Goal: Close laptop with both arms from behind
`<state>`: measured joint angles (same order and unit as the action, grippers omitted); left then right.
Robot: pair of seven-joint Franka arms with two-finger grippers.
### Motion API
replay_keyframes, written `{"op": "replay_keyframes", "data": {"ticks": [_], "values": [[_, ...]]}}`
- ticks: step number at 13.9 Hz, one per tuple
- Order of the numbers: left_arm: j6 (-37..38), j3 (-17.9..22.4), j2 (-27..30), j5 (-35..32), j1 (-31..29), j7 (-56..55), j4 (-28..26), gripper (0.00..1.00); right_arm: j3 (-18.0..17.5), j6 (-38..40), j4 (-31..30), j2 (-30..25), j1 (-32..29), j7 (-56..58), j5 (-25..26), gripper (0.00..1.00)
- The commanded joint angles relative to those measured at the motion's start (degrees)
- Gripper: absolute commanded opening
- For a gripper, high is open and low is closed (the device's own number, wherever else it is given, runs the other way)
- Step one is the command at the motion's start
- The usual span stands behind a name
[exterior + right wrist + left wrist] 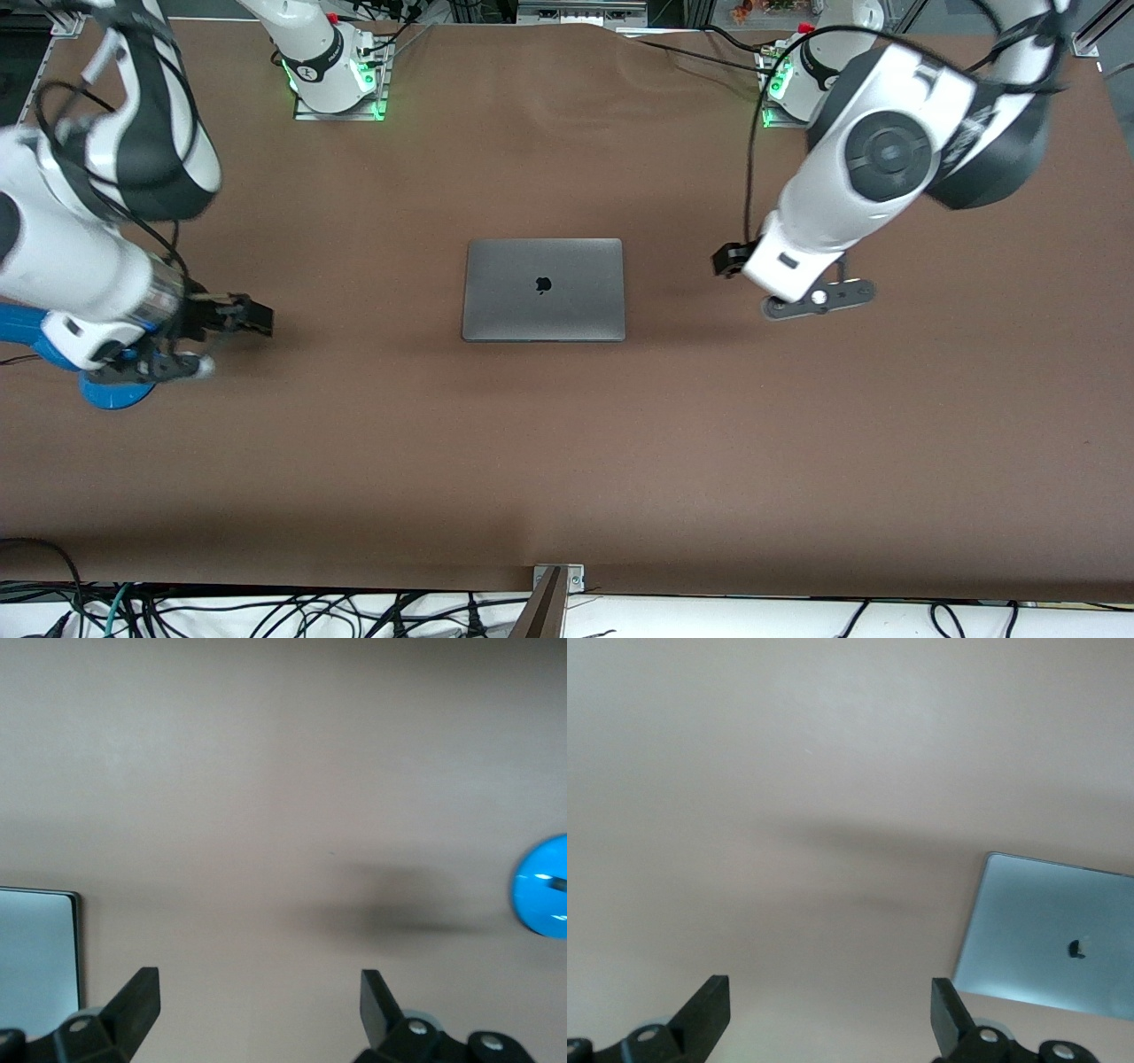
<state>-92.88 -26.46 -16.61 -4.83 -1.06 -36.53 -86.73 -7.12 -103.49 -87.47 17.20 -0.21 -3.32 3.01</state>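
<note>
Laptop (543, 289) lid already down, flat mid-table (567, 461), long axis running between the arm ends.
Left claw (830, 1010) released, hovering at its 3 o'clock; right claw (260, 1005) released at 9 o'clock, above bare table. Left sits closer.

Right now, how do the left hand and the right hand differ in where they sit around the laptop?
The left hand hangs over bare table toward the left arm's end, beside the closed laptop; the right hand hangs toward the right arm's end. The right hand is by a blue lamp base; nothing blue is by the left hand. Both hands are open, empty and clear of the laptop.
</note>
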Motion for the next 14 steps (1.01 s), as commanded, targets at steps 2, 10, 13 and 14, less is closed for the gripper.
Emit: {"op": "replay_keyframes", "data": {"ticks": [2,10,13,14], "values": [[3.14,7.01,8.59,1.21,0.09,10.14,-2.91,1.0,3.34,6.34,-5.7,-11.82,0.48,1.03,0.51,1.0],[1.31,17.84,26.18,5.26,1.85,22.11,-19.52,1.0,4.84,12.96,-5.7,-18.7,-0.23,0.51,-0.9,1.0],[-2.38,23.98,29.78,5.26,4.92,28.34,-24.62,1.0,4.84,14.71,-5.87,-19.22,-0.05,0.16,-1.16,1.0],[-2.3,24.87,29.62,4.48,5.01,32.1,-23.67,1.0,4.84,15.24,-5.87,-19.57,0.12,0.07,-1.16,1.0]]}}
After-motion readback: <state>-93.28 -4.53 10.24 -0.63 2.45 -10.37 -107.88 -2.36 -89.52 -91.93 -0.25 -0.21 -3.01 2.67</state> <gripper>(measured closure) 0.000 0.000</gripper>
